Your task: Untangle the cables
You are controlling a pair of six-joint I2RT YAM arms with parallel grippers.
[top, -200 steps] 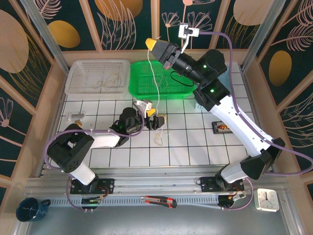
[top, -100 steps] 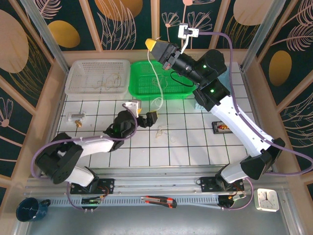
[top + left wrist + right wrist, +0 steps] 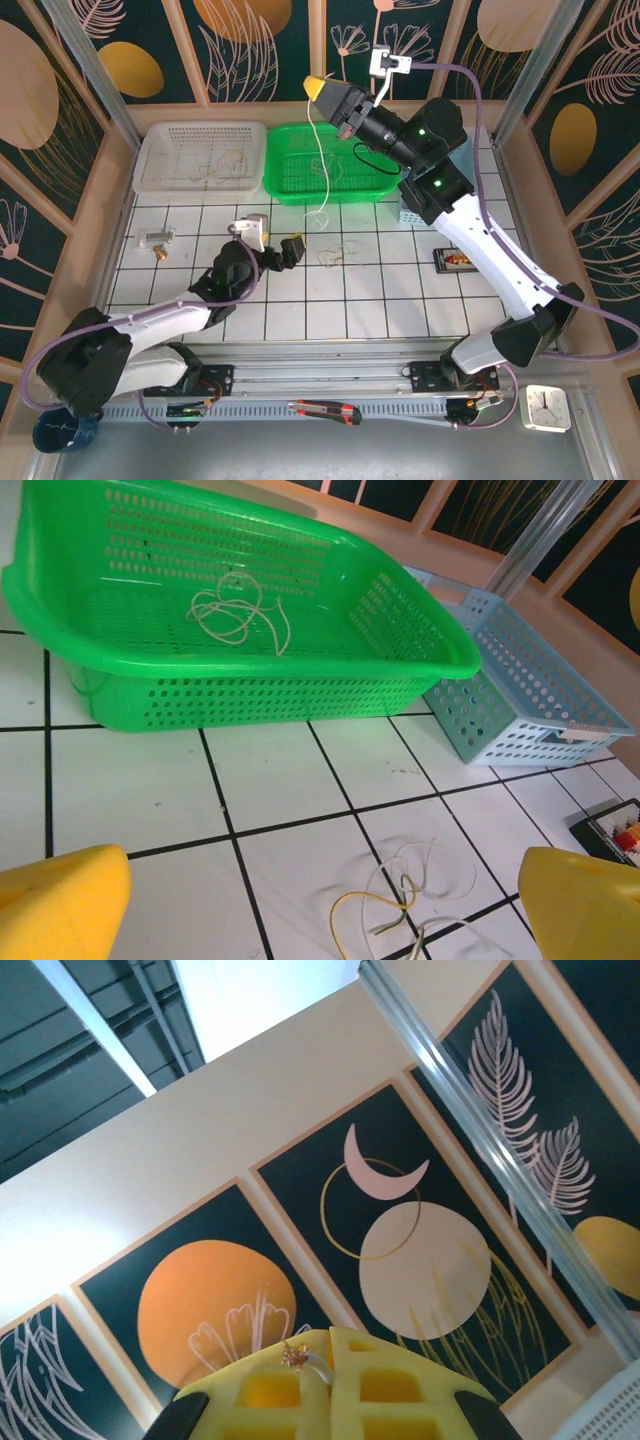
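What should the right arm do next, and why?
Probably lower the right gripper toward the green basket and release. It pinches a white cable that hangs free, its tail showing over the tiles just in front of the basket, apart from the strands left on the table by the open left gripper. That cable looks separated.

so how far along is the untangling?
Done: one coiled cable lies in the green basket, and loose strands lie in the white basket. In hand: the raised right jaws are shut on a white cable hanging by the green basket. Left to do: a small clump on the tiles, with the left jaws open beside it.
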